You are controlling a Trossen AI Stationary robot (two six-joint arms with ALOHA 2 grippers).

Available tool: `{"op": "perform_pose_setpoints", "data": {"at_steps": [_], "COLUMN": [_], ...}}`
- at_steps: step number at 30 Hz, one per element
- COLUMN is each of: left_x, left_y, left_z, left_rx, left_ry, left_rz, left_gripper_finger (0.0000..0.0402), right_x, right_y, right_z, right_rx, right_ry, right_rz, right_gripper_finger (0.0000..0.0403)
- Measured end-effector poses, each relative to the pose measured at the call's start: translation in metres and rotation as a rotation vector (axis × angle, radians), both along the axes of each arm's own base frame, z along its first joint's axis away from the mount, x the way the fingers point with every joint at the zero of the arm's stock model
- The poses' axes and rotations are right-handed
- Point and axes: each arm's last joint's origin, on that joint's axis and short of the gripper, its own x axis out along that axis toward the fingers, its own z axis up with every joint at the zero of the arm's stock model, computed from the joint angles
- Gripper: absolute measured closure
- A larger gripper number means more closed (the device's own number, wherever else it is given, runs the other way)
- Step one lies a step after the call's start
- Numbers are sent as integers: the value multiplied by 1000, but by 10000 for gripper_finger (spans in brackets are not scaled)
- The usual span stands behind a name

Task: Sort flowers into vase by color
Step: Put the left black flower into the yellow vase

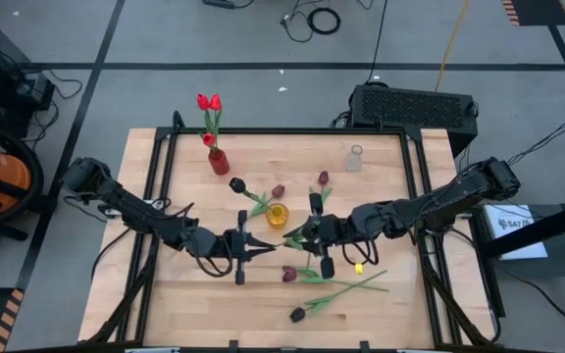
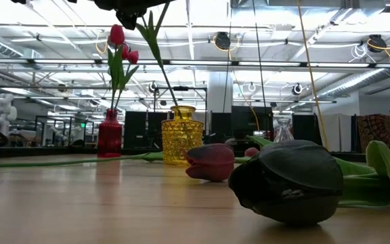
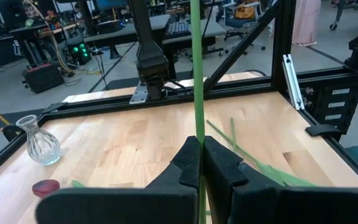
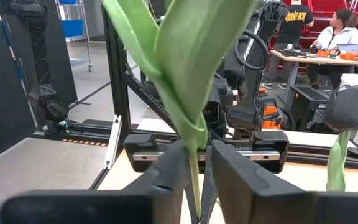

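My left gripper (image 1: pixel 266 247) and right gripper (image 1: pixel 289 239) meet tip to tip over the table's middle. Both are shut on one flower's green stem, which stands nearly upright between them; its head shows in neither wrist view. Just beyond them is the yellow vase (image 1: pixel 278 214). A dark-headed flower (image 1: pixel 236 184) slants up and away from the vase's mouth toward the far left. In the low view a leafy stem (image 2: pixel 161 61) runs down to that mouth (image 2: pixel 180 107). The red vase (image 1: pixel 219 162) holds red tulips. My left gripper (image 3: pixel 199 165) pinches the bare thin stem (image 3: pixel 197 134) between its two fingers. They come level from the table's left and lie across it. The stem rises straight past them; its lower end is hidden. My right gripper (image 4: pixel 199 158) has the stem (image 4: pixel 194 149) between its two fingers, just under the point where the leaves (image 4: pixel 185 62) spread. The fingers come level from the table's right and lie across the stem. The leaves stand up above them.
A clear glass vase (image 1: pixel 355 159) stands at the far right. Loose flowers lie on the wood: maroon heads (image 1: pixel 278 191), (image 1: pixel 324 178), (image 1: pixel 289 274) and a dark one (image 1: pixel 297 315) near the front. Black frame rails (image 1: pixel 165 196) edge the table. A person (image 4: pixel 340 25) sits at a desk beyond.
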Motion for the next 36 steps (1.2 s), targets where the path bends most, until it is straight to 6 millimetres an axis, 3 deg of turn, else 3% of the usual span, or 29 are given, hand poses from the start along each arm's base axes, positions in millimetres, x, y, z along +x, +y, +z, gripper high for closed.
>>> {"op": "perform_pose_setpoints", "data": {"at_steps": [7,13,20,29,36], "left_x": [0,0,-12,-42,-48], "left_y": [0,1,-1,-2,-4], "left_z": [0,-1,-5,-8,-14], "left_rx": [-31,-48,1,-56,-54], "left_ry": [4,8,132,340,414], "left_rz": [6,57,60,64,65], "left_gripper_finger": [368,305,230,221,221], "right_x": [0,0,-7,-2,2], "right_y": [0,-1,-10,-50,-91], "right_z": [-3,-5,-5,-5,-9], "right_rx": [-29,-39,-100,-120,-56], "right_ry": [24,44,119,152,193], "right_rz": [0,-8,-25,-147,-273], "right_gripper_finger": [397,390,400,401,401]}}
